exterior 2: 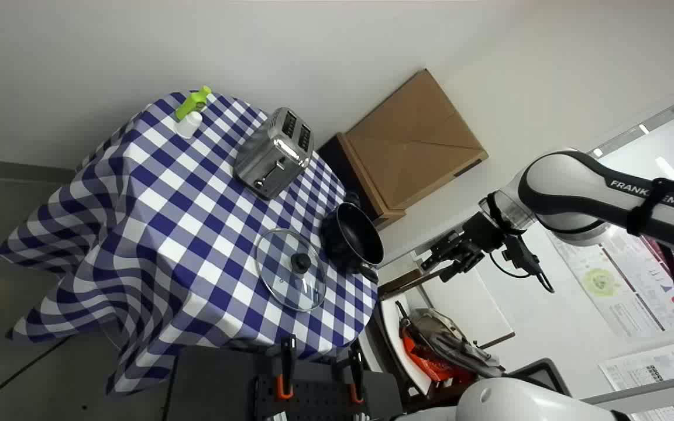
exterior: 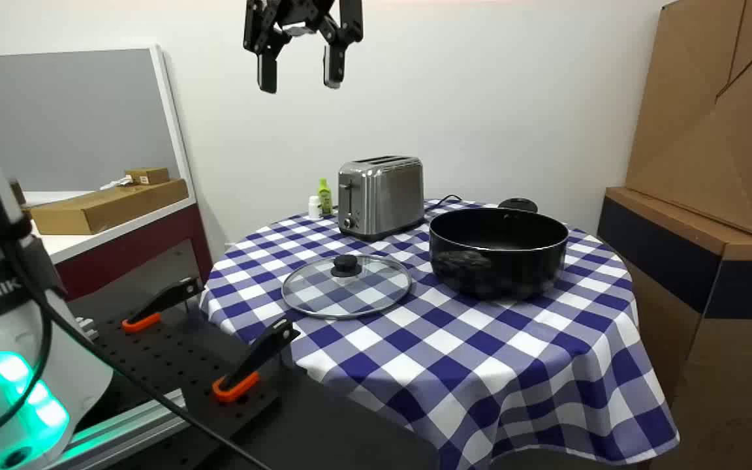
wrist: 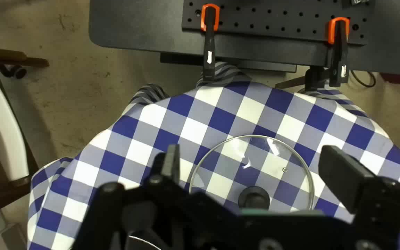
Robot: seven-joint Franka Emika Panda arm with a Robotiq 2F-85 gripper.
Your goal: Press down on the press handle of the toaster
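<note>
1. Between the 2 jaws of the gripper (exterior: 300,75) is only air: they stand well spread, pinching nothing, high above the checked cloth (exterior: 454,365).
2. Below the jaws, framed between them in the wrist view, lies the glass lid (wrist: 252,166), knob (wrist: 254,198) upward.
3. Lower than the jaws, just beside the lid, sits the black pot (exterior: 497,274), mostly out of sight in the wrist view.
4. Farther out from the jaws and well below them is the press handle (exterior: 345,187), a small lever on the narrow end of the toaster (exterior: 392,196), seemingly near the top of its slot. Expect springy stiffness; bring the jaws together, set their tips on top of the lever, and push straight down. Pinching it looks unnecessary.
5. Past the handle, farther still from the jaws, stands the toaster's body, upright in both exterior views. Its metal skin looks slick and hard, its weight probably modest, so an off-line push could slide it on the cloth or tip it.
</note>
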